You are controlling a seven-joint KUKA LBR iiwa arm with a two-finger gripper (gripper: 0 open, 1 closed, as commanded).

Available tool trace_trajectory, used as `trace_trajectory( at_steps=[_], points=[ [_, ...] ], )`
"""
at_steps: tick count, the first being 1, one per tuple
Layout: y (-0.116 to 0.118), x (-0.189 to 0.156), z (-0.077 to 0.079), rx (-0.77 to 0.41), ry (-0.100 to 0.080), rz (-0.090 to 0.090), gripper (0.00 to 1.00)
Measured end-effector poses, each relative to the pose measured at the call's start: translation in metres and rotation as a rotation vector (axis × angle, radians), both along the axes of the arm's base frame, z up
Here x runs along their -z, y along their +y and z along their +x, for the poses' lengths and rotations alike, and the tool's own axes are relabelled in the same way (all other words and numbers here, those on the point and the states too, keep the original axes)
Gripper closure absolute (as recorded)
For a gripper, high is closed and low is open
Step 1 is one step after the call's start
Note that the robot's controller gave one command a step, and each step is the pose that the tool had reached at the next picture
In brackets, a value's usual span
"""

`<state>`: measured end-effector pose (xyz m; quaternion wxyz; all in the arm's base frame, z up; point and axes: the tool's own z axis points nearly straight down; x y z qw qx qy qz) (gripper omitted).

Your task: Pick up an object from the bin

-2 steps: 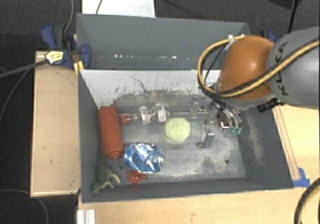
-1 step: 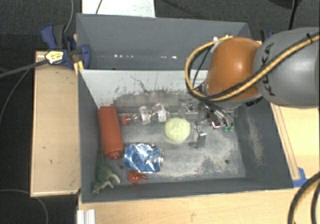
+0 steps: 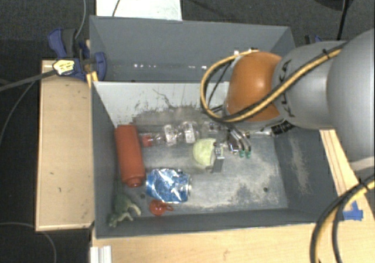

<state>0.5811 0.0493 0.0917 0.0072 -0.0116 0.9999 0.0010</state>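
Pale green ball (image 3: 203, 153) is being flanked by gripper (image 3: 220, 160), opening can't be told. Probably light, smooth, roll-prone; grip across its middle.

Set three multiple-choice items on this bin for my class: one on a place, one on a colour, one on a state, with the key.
1. The toy dinosaur lies in the bin's: A. lower left corner of the view B. middle C. upper right corner
2. The ball beside the gripper is: A. black B. pale green C. purple
3. The red cylinder: A. stands upright B. hangs from the gripper C. lies on its side
Key: 1 A, it sits by the front wall at the left; 2 B, it shows pale green against the grey floor; 3 C, its length rests along the left wall.
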Motion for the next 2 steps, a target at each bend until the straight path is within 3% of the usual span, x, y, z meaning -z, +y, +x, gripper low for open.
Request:
trace_trajectory(
  at_steps=[1,2],
  points=[
    [0.0042,0.0191,-0.0031,-0.063,-0.001,-0.002,1.0],
    [0.0042,0.0191,-0.0031,-0.063,-0.001,-0.003,1.0]
  ],
)
